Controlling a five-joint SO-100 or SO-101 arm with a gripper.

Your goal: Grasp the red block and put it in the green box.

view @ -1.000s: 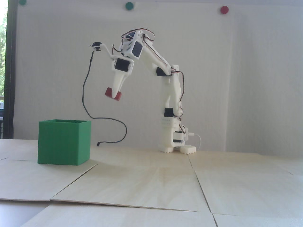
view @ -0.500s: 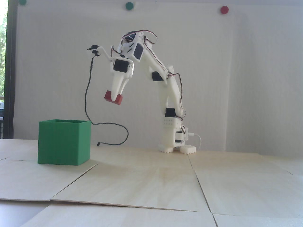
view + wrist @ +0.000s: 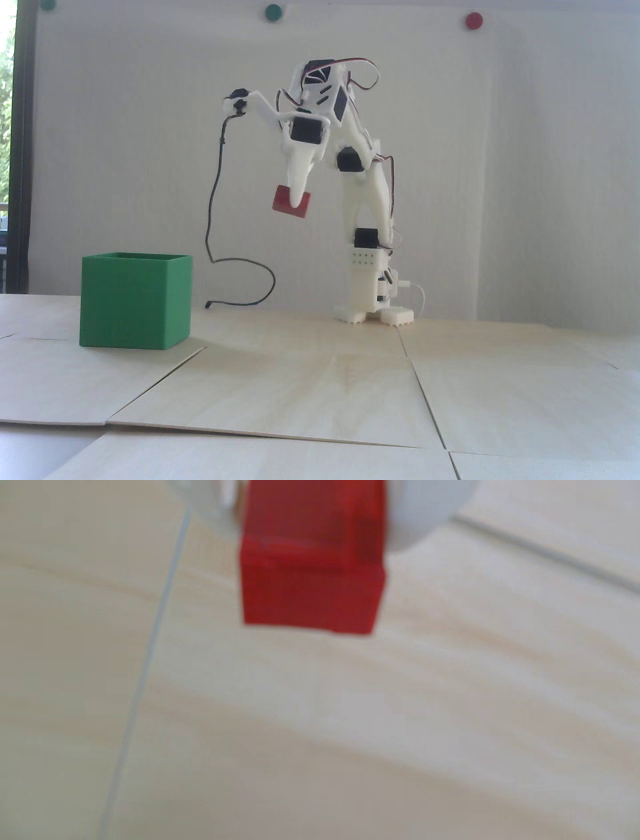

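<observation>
Desk (image 3: 320,390) of pale wooden panels carries the green box (image 3: 135,302) at the left of the fixed view; its inside is hidden from here. White arm's jaws (image 3: 295,202) are clamped on the red block (image 3: 281,199), held high, right of the box.

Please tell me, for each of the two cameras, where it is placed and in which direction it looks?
Fixed view: stands low at table height, looking level across the table toward the back wall; shows the whole arm, the gripper carrying the red block, and the green box at left.
Wrist view: rides on the arm, looking down past the fingers at the blurred tabletop; the box is out of view.
Shared: both show the red block, held above the table.
</observation>
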